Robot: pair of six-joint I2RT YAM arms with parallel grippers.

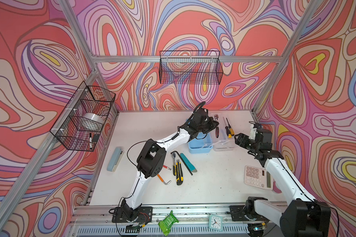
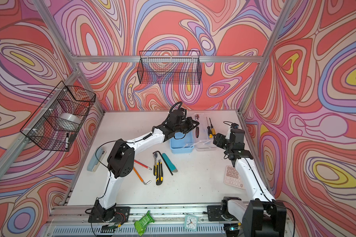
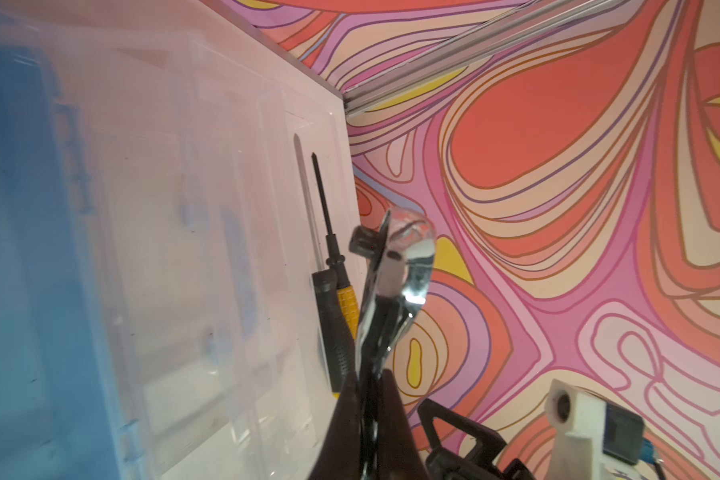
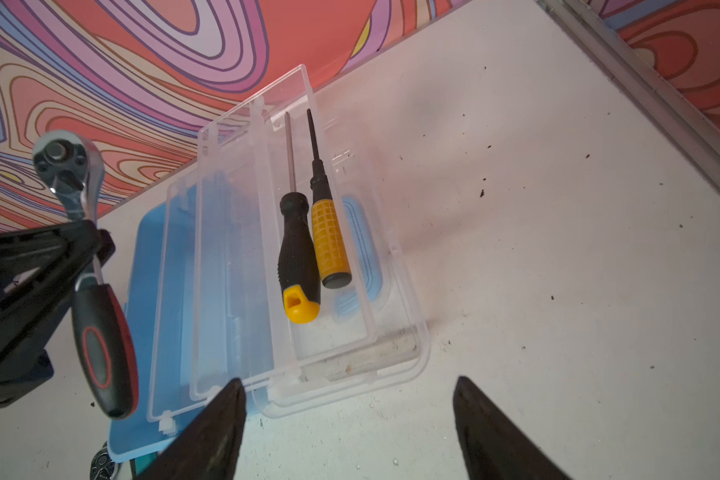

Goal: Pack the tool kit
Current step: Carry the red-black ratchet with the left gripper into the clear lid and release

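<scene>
The tool kit, a light blue box, stands open at the back of the table with its clear lid folded out to the right. Two screwdrivers lie in its clear tray. My left gripper is shut on a ratchet with a black and red handle, held above the tray. My right gripper hangs open and empty at the lid's near right corner.
Loose tools lie mid-table: a second ratchet, a yellow utility knife, a teal knife, a black hex key and an orange one. The stapler lies left, the calculator under my right arm.
</scene>
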